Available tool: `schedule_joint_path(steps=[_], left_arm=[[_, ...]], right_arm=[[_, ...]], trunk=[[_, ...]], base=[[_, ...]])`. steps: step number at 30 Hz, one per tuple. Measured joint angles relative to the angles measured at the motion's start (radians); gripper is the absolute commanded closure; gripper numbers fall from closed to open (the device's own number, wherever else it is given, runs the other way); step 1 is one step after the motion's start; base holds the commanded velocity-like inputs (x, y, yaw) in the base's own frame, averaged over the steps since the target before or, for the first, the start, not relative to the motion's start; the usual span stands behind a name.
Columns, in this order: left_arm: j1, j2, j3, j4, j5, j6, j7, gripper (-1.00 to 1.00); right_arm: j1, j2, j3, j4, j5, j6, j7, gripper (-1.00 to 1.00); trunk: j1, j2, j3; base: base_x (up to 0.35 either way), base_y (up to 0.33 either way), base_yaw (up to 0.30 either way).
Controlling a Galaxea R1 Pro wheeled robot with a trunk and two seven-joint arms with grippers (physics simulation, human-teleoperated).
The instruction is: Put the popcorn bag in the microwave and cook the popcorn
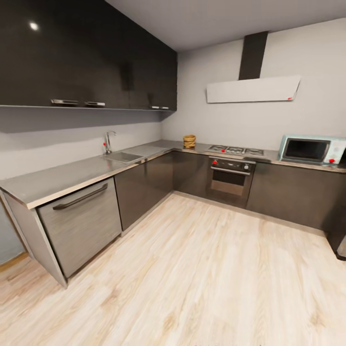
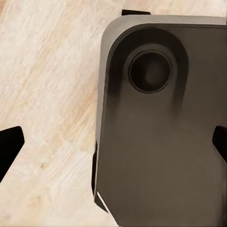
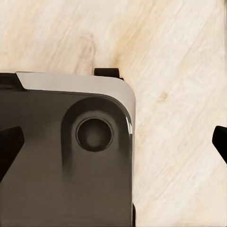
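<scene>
Across the room in the head view, the small tan-brown popcorn bag [image 1: 189,141] stands on the grey countertop [image 1: 67,176] near the corner, left of the hob. The mint-white microwave [image 1: 312,150] sits at the far right of the same worktop with its dark door shut. No popcorn is visible from here. In the left wrist view my left gripper [image 2: 113,146] hangs open above the robot's dark base [image 2: 161,142] and the wood floor, its fingertips [image 2: 9,146] far apart. My right gripper [image 3: 113,146] is open too, with its fingertips [image 3: 220,142] spread over the base [image 3: 61,165].
A gas hob [image 1: 235,150] over a dark built-in oven [image 1: 231,175] lies between bag and microwave. Sink [image 1: 122,156] with faucet [image 1: 108,142] and a dishwasher front [image 1: 81,223] line the left run. Light wood floor [image 1: 202,269] spreads ahead. A dark unit [image 1: 339,240] stands at the right edge.
</scene>
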Motion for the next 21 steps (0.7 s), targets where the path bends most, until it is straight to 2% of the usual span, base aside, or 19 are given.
schedule_joint_path(steps=[5,11,21], left_arm=[[0.001,0.001,0.059,0.0,0.0,0.001,0.0,-1.0],[0.0,0.004,0.066,0.0,0.0,0.001,0.0,-1.0],[0.0,0.004,0.066,0.0,0.0,0.001,0.0,-1.0]], right_arm=[[0.0,0.0,0.0,0.0,0.0,0.0,0.0,-1.0],[0.0,0.001,0.0,0.0,0.0,0.0,0.0,-1.0],[0.0,0.001,0.0,0.0,0.0,0.0,0.0,-1.0]], trunk=[[0.0,0.0,0.0],[0.0,0.0,0.0],[-0.001,0.0,0.0]], base=[[0.0,0.0,-0.298],[0.046,0.0,-0.298],[0.308,-0.001,-0.298]])
